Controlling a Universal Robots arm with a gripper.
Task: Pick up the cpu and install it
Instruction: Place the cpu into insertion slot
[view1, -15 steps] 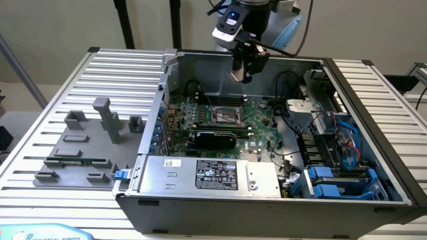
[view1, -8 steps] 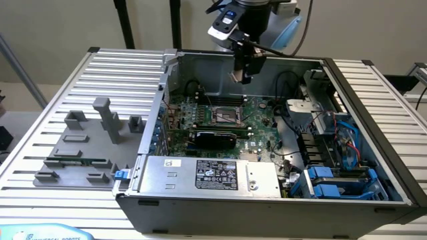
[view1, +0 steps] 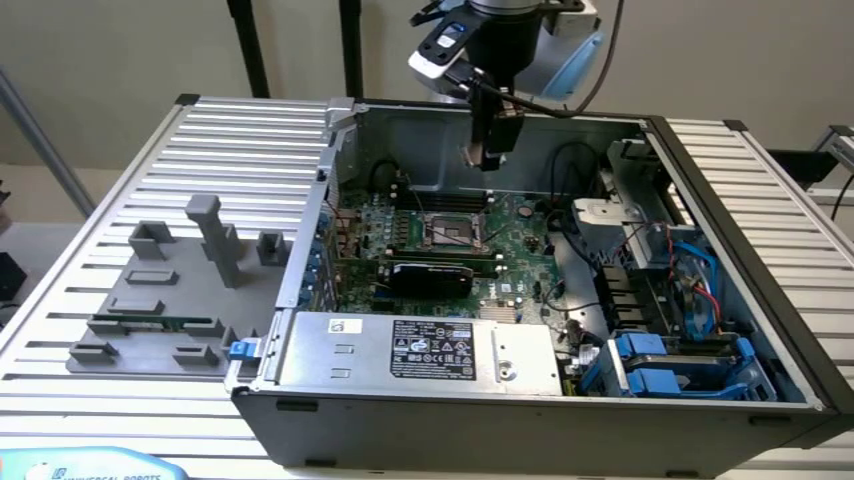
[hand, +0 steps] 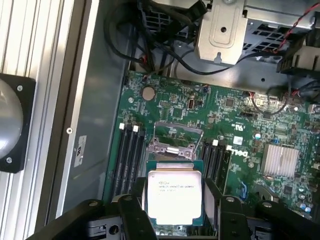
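The cpu (hand: 174, 195), a flat square chip with a silvery metal top and printed text, sits between my gripper's (hand: 175, 212) two black fingers (hand: 136, 212), which are shut on its opposite edges. It hangs above the green motherboard (hand: 225, 115), well above the socket (hand: 172, 142), whose metal load frame stands open. In the exterior view my gripper (view1: 485, 152) points down inside the open computer case, well above the socket (view1: 447, 232), with the chip's pale edge (view1: 471, 150) showing between the fingers.
Memory slots (hand: 127, 160) flank the socket, and a silver heatsink (hand: 280, 160) lies beside it. Black cables and a metal bracket (hand: 220, 30) are at the case's end. Outside the case, a grey fixture (view1: 174, 290) holds a green memory stick (view1: 150, 323). The power supply (view1: 427, 350) is along the near side.
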